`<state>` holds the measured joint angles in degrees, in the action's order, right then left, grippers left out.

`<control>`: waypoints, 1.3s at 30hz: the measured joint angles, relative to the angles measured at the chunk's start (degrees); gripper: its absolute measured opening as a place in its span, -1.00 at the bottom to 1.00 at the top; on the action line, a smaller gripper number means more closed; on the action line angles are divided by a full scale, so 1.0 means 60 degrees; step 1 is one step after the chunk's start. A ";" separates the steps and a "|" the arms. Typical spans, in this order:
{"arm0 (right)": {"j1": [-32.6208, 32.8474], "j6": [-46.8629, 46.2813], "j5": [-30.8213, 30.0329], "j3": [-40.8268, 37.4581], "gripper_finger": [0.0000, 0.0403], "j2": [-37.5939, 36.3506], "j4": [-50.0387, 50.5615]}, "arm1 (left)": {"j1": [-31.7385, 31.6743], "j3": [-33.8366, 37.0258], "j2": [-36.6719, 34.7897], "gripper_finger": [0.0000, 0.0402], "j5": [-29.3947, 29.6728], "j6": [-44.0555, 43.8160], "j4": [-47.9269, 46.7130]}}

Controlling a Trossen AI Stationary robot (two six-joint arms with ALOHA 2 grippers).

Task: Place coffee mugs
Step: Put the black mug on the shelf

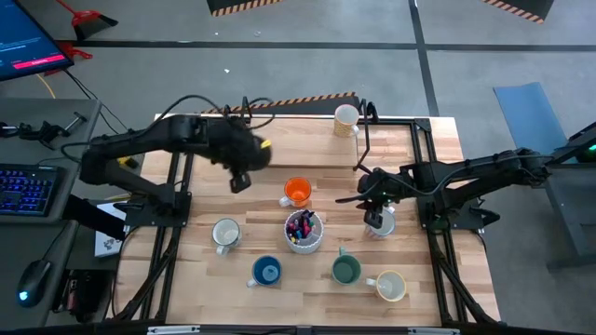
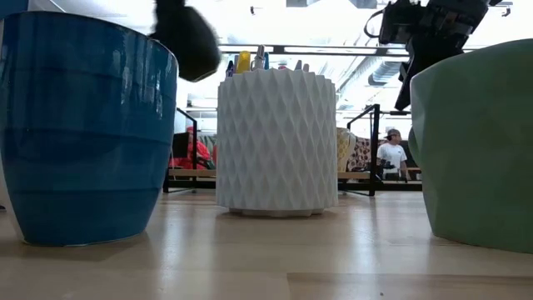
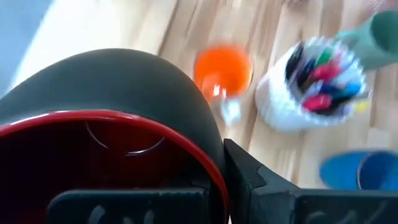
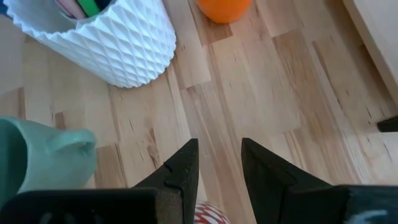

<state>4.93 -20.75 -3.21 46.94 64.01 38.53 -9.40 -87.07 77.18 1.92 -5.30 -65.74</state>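
My left gripper (image 1: 240, 175) hangs over the table's left middle, shut on the dark red mug (image 3: 112, 93), which is dark outside with a red rim. My right gripper (image 4: 219, 146) is open and holds nothing; it stands over a white mug (image 1: 381, 224) right of centre. The orange mug (image 1: 297, 192), another white mug (image 1: 225, 233), the blue mug (image 1: 266, 271), the green mug (image 1: 346, 270) and a cream mug (image 1: 390, 285) stand on their bases around the white pen cup (image 1: 304, 230). One more cream mug (image 1: 346, 119) stands at the far edge. My left gripper holds the dark red mug at its wall by the rim (image 3: 208, 146). One finger (image 3: 249, 171) lies against the outside; the other finger is inside the mug. The mug's mouth faces the wrist camera, and the mug (image 2: 187, 37) is lifted clear of the table.
A black frame rail (image 1: 365, 140) stands on the table right of the far cream mug. The pen cup sits in the middle of the ring of mugs. Bare wood lies between the orange mug and my left gripper, and along the far left.
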 joint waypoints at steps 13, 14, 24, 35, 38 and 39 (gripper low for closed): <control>0.0000 -0.0542 0.0029 0.0004 -0.50 0.0000 -0.0037 | -0.2148 -0.3401 0.4297 -0.97 0.0009 0.3083 -0.1792; 0.0000 -0.0540 0.0031 0.0004 -0.50 0.0000 -0.0037 | -0.2352 -0.3477 0.4503 -0.97 0.0007 0.3316 -0.1768; 0.0000 -0.0387 0.0031 0.0004 -0.50 0.0000 -0.0037 | -0.4357 -0.3910 0.5902 -0.97 -0.1653 0.4368 -0.1841; 0.0000 -0.0381 0.0031 0.0004 -0.50 0.0000 -0.0035 | -0.5537 -0.3978 0.6546 -0.97 -0.1719 0.4662 -0.1901; 0.0000 -0.0366 0.0031 0.0004 -0.50 0.0000 -0.0037 | -0.5630 -0.3974 0.6557 -0.97 -0.1731 0.4669 -0.1902; 0.0000 -0.0362 0.0031 0.0004 -0.50 0.0000 -0.0034 | -0.5630 -0.3942 0.6550 -0.97 -0.1731 0.4676 -0.1855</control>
<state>4.93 -22.92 -3.03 46.96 64.01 38.32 -43.18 -110.72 116.48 -8.47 22.75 -76.87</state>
